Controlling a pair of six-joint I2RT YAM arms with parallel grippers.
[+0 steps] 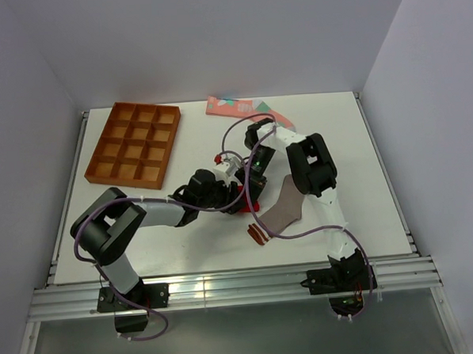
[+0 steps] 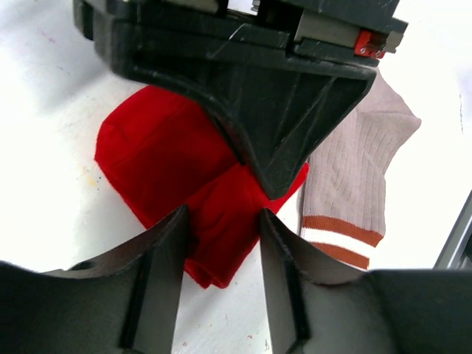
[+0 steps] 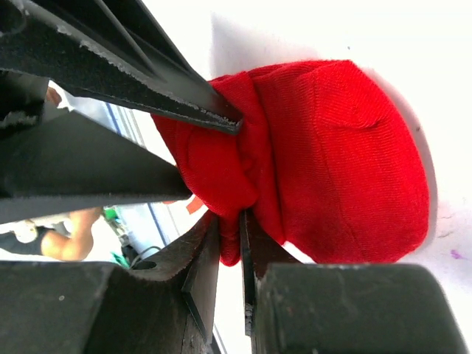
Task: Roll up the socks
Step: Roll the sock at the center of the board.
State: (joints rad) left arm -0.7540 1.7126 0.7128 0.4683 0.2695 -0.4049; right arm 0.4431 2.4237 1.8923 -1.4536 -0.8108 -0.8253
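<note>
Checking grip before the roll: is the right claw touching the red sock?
Touching. The right wrist view shows the right claw closed on a fold of the red sock, with fabric pinched between its fingers.

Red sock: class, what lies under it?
Bare white table shows beside the red sock; what lies directly beneath is hidden by its folded fabric.

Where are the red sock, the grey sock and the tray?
red sock [image 2: 158, 158], left wrist view, flat part.
grey sock [image 2: 346, 173], left wrist view, ribbed leg.
tray [image 1: 122, 181], top view, near wall.
</note>
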